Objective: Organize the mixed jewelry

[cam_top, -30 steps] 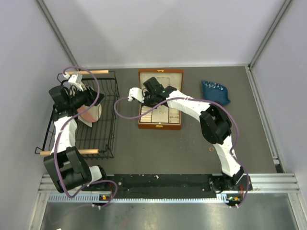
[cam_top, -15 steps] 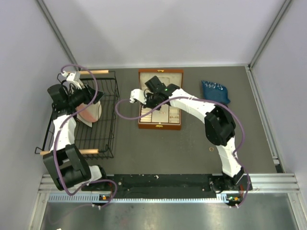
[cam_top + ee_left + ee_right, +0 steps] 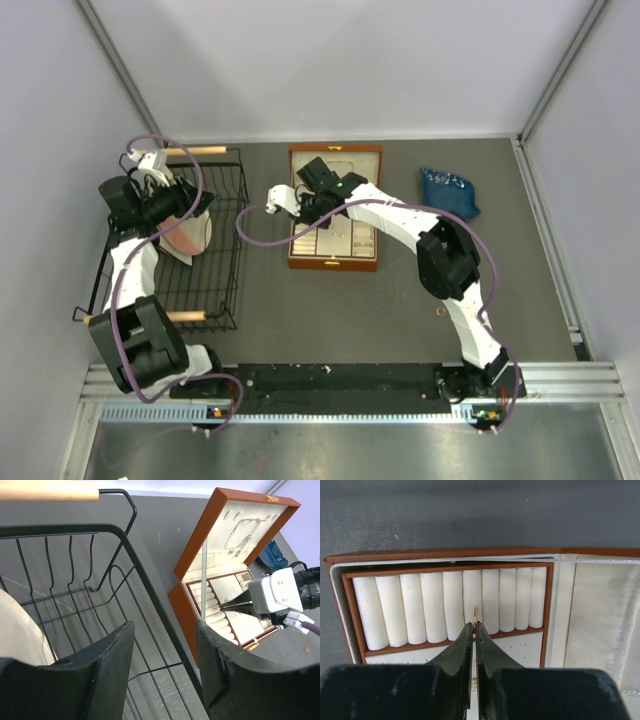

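1. The right gripper is closed on one tiny gold ring, pinched at the very tips of its fingers.
2. That ring hangs over the row of cream rolls in the near left compartment of the single brown wooden box, just above a groove near the middle of the row. Whether it touches the rolls cannot be told.
3. A second tiny ring lies on the table near the right arm, well apart from the box.
4. One thin silvery chain necklace lies against the cream lining of the box's raised lid, at the far side.
5. The left gripper is partly open with nothing between its fingers, above the far left part of the one black wire basket.
6. The basket has two wooden handles, one far and one near, and holds one pale rounded object.
7. One blue bag sits to the right of the box, apart from it.
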Motion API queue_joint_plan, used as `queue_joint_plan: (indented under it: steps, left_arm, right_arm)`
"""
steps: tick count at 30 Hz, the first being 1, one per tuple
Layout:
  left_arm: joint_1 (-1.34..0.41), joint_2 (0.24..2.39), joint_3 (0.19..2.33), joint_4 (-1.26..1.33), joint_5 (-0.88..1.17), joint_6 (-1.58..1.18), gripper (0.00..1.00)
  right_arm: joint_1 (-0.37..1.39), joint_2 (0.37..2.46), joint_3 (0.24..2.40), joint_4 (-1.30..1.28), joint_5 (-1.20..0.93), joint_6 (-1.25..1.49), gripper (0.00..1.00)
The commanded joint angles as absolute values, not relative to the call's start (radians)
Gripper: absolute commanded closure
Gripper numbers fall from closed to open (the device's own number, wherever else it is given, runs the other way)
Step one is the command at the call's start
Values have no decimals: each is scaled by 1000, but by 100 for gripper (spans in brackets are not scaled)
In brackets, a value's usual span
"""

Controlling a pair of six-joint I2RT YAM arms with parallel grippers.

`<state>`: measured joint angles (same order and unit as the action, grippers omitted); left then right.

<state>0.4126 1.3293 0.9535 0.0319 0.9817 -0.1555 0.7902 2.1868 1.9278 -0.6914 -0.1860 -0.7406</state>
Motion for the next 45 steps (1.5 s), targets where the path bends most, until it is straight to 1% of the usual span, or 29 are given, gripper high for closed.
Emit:
queue_joint_plan:
  steps: [1, 35, 45]
  left_arm:
    - [425, 1339, 989, 80, 1011, -153, 43]
    - [426, 1365, 973, 91, 1032, -161, 44]
    - [426, 1367, 966, 94, 1035, -163, 44]
  right_arm:
    - [807, 2203, 1980, -696, -218, -747, 100]
    - [818, 2138, 1914, -686, -255, -741, 100]
    - [821, 2143, 1891, -686, -226, -764, 100]
